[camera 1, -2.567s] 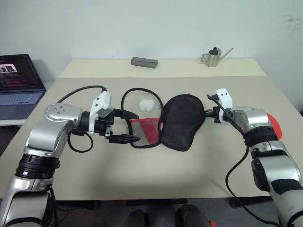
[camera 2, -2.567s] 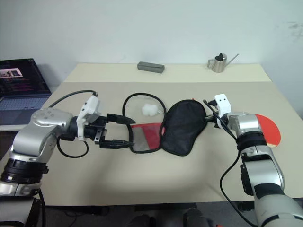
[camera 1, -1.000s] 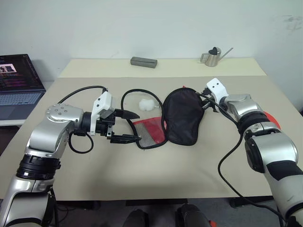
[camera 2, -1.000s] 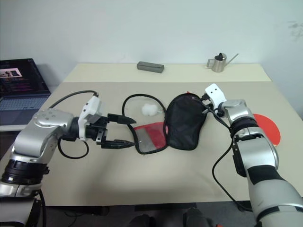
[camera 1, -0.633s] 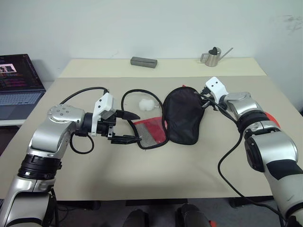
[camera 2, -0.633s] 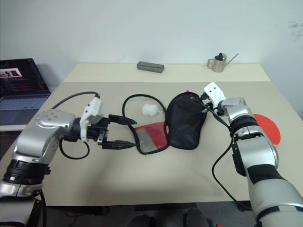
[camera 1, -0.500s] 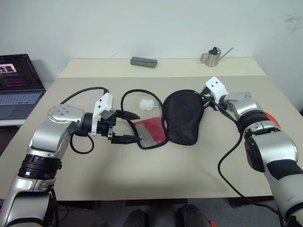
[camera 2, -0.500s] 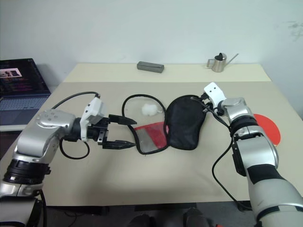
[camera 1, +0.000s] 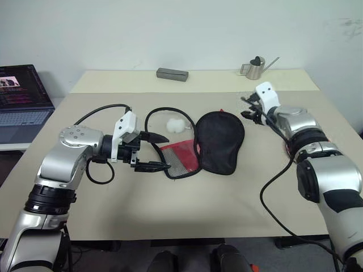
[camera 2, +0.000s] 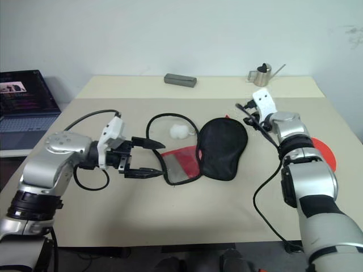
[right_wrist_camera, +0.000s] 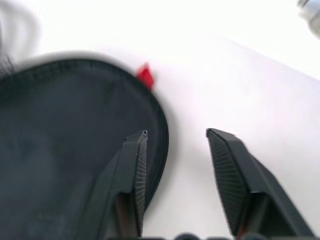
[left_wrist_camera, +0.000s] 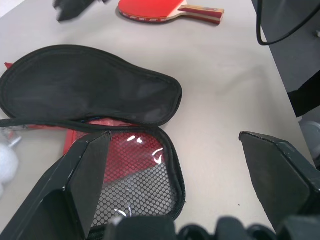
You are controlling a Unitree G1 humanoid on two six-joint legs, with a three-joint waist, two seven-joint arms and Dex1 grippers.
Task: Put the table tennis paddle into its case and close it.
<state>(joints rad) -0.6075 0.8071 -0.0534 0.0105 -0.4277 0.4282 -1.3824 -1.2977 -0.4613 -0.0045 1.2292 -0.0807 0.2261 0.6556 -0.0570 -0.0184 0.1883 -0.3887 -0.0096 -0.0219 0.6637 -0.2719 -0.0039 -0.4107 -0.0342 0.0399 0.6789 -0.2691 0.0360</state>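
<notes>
The left arm reaches in from the table's nine o'clock side with its forearm bent across toward the middle, and the left gripper (camera 1: 152, 152) points to the right with its two fingers spread wide and nothing between them, hovering just at the red mesh half of the case (camera 1: 218, 141). The right arm stretches forward from the four o'clock side, and the right gripper (camera 2: 245, 113) hangs above the table at about one o'clock of the case's black half, fingers parted with the black half's rim and bare table between them in the right wrist view, clear of the fabric. The case lies opened out in the middle of the table (camera 1: 170, 209): the black half flat on the right, the red mesh half at its eight o'clock, the zipper edge looping back toward the white pom-pom (camera 1: 175, 124) at eleven o'clock. The table tennis paddle (left_wrist_camera: 165, 8) lies well apart from the case at its three o'clock, near the table's right edge, largely hidden behind the right forearm in the head views. A second ago the right gripper was pinched on the black half's far edge, holding it lifted and bunched; it has since opened and risen, and the black half now lies flat. The left gripper has kept its place and its wide spread.
</notes>
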